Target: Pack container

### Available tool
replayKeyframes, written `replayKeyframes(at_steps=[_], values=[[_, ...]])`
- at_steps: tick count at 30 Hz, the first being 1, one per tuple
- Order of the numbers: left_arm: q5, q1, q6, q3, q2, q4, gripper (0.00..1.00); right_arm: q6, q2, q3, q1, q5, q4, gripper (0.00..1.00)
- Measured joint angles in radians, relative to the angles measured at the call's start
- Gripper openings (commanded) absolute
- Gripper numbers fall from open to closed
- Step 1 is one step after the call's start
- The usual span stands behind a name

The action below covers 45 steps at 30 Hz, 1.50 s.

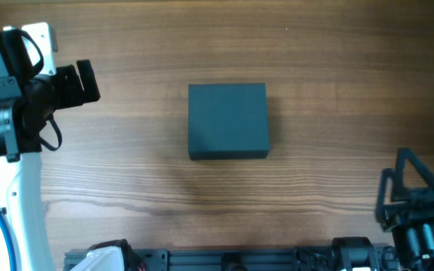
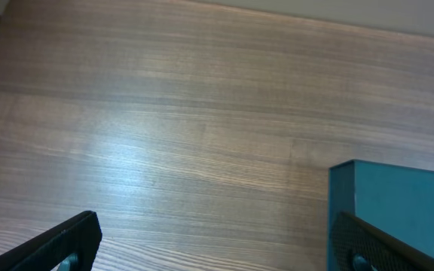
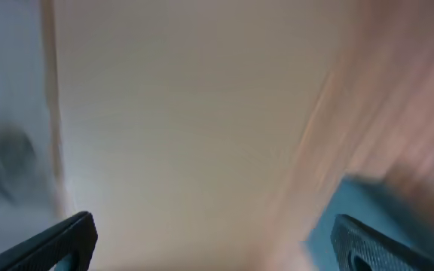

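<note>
The container [image 1: 227,120] is a dark teal-grey square box with its flat lid shut, standing in the middle of the wooden table. Its corner shows at the lower right of the left wrist view [image 2: 398,203] and as a blurred teal patch in the right wrist view [image 3: 345,218]. My left gripper [image 1: 85,81] is open and empty at the far left, well clear of the box. My right gripper [image 1: 401,188] is open and empty at the lower right, also apart from the box. No hand tools are in view.
The wooden table [image 1: 337,68] stretches around the box. A dark rail with arm bases [image 1: 232,260] runs along the front edge. The white left arm mount [image 1: 21,203] stands at the left. The right wrist view is motion-blurred.
</note>
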Motion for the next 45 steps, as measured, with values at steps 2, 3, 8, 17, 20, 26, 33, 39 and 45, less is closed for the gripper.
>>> replayKeyframes(at_steps=[2, 3, 8, 17, 20, 26, 33, 39, 45], values=[[0.0, 0.0, 0.0, 0.0, 0.0, 0.001, 1.0, -0.199, 0.0, 0.0, 0.0, -0.01, 0.016, 1.0], [0.0, 0.0, 0.0, 0.0, 0.0, 0.0, 1.0, -0.283, 0.0, 0.0, 0.0, -0.01, 0.033, 1.0], [0.0, 0.0, 0.0, 0.0, 0.0, 0.0, 1.0, -0.61, -0.001, 0.0, 0.0, 0.044, 0.192, 1.0], [0.0, 0.0, 0.0, 0.0, 0.0, 0.0, 1.0, -0.873, -0.001, 0.001, 0.0, 0.201, 0.182, 1.0], [0.0, 0.0, 0.0, 0.0, 0.0, 0.0, 1.0, -0.885, -0.001, 0.001, 0.0, 0.205, 0.084, 1.0], [0.0, 0.0, 0.0, 0.0, 0.0, 0.0, 1.0, -0.892, -0.001, 0.001, 0.0, 0.205, -0.037, 1.0], [0.0, 0.0, 0.0, 0.0, 0.0, 0.0, 1.0, -0.892, -0.001, 0.001, 0.0, 0.205, -0.175, 1.0], [0.0, 0.0, 0.0, 0.0, 0.0, 0.0, 1.0, -0.868, -0.001, 0.001, 0.0, 0.205, -0.254, 1.0], [0.0, 0.0, 0.0, 0.0, 0.0, 0.0, 1.0, -0.576, -0.001, 0.001, 0.0, 0.205, -0.261, 1.0]])
